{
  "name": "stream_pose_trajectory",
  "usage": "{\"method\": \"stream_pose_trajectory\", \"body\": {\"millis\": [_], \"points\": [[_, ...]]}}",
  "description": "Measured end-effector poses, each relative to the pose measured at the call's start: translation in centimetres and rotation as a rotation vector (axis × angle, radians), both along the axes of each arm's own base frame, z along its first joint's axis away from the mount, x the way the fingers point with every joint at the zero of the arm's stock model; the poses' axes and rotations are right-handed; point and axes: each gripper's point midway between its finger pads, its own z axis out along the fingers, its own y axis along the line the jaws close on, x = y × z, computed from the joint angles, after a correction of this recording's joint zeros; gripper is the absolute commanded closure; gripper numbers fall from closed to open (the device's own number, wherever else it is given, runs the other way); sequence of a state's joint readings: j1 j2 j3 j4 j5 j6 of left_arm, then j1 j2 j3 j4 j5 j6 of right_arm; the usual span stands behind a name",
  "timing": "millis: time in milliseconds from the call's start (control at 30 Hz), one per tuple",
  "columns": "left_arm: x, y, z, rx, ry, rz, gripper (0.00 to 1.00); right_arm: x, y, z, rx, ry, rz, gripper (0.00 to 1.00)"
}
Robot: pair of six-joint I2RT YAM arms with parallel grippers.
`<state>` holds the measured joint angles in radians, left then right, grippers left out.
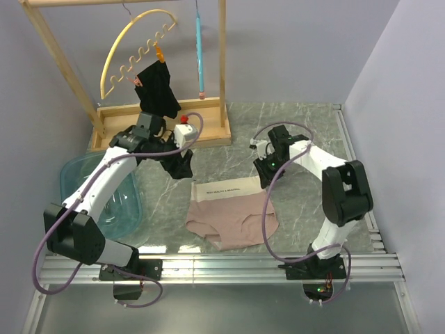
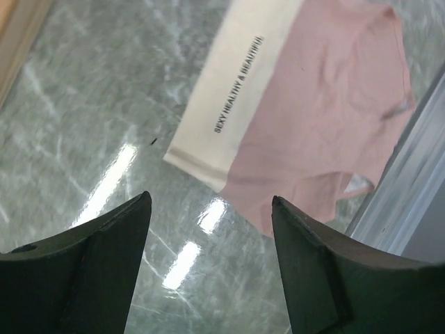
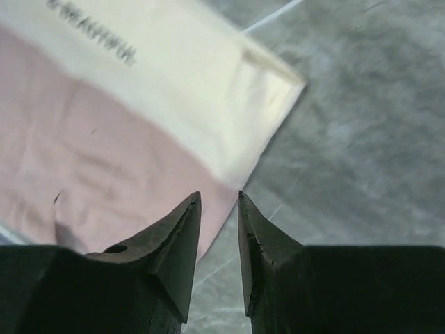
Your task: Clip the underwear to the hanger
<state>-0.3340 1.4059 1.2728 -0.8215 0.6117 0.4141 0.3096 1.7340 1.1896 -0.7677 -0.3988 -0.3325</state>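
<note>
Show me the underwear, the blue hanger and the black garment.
underwear (image 1: 233, 219): top view, pink fabric below the waistband.
hanger (image 1: 199, 49): top view, blue body.
black garment (image 1: 156, 87): top view, its middle.

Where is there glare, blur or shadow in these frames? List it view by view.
Top external: even light, sharp, with a pale reflection on the table near the front rail. Left wrist: bright glare streaks on the table, print on the underwear readable, left tool dark. Right wrist: underwear softly blurred, right tool near-black and underexposed.
</note>
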Motion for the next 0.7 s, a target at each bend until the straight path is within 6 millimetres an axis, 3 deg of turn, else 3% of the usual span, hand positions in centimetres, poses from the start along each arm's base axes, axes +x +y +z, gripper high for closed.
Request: {"method": "stream_pose_trajectory", "body": {"millis": [167,200,333,600,667,700], "points": [[1.8,2.2,0.5,-0.045,0.038,0.164,0.25,0.9,-0.4,-2.2,-0.046,0.021,-0.055,0.79],[1.9,2.5,0.6,-0.050,0.040,0.187,0.25,0.9,-0.6,-2.4,-0.056,0.019,-0.062,0.86],[2.1,3.4,1.0,-0.059,0.035,0.253,0.25,-0.4,-1.4,-3.8,-0.090,0.052,-0.073,1.00],[2.6,4.2,1.8,-0.096,0.041,0.319,0.23,-4.0,-2.6,-3.9,-0.112,0.097,-0.063,0.98],[2.9,4.4,2.5,-0.126,0.045,0.335,0.19,-4.5,-2.9,-3.3,-0.118,0.094,-0.066,0.86],[3.1,4.4,3.1,-0.140,0.042,0.341,0.18,-4.5,-2.9,-2.9,-0.117,0.087,-0.065,0.71]]}}
